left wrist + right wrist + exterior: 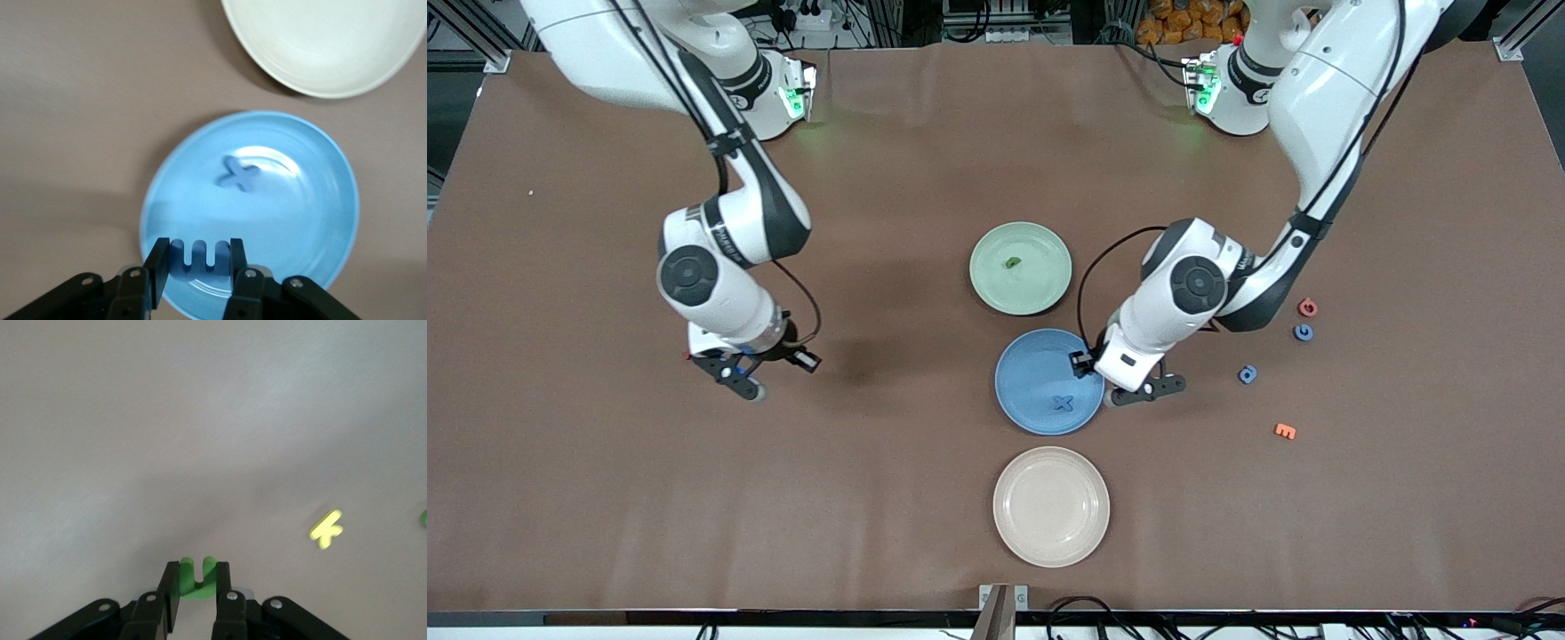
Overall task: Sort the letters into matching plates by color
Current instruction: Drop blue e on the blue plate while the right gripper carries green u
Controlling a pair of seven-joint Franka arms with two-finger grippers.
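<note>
My left gripper (1116, 397) is shut on a blue three-pronged letter (199, 257) and holds it over the edge of the bright blue plate (1032, 373) toward the left arm's end. A blue X (1061, 403) lies in that plate, also seen in the left wrist view (237, 173). The pale green plate (1040, 284) holds one dark green letter (1011, 262). Two blue letters (1303, 332) (1247, 374) lie on the table toward the left arm's end. My right gripper (751, 389) is shut on a green letter (197, 579) well above bare table toward the right arm's end.
A beige-cream plate (1051, 507) sits nearest the front camera. A red letter (1307, 308) and an orange letter (1284, 431) lie by the loose blue ones. A yellow-green K (325, 528) and a green scrap (424, 517) lie on the table near my right gripper.
</note>
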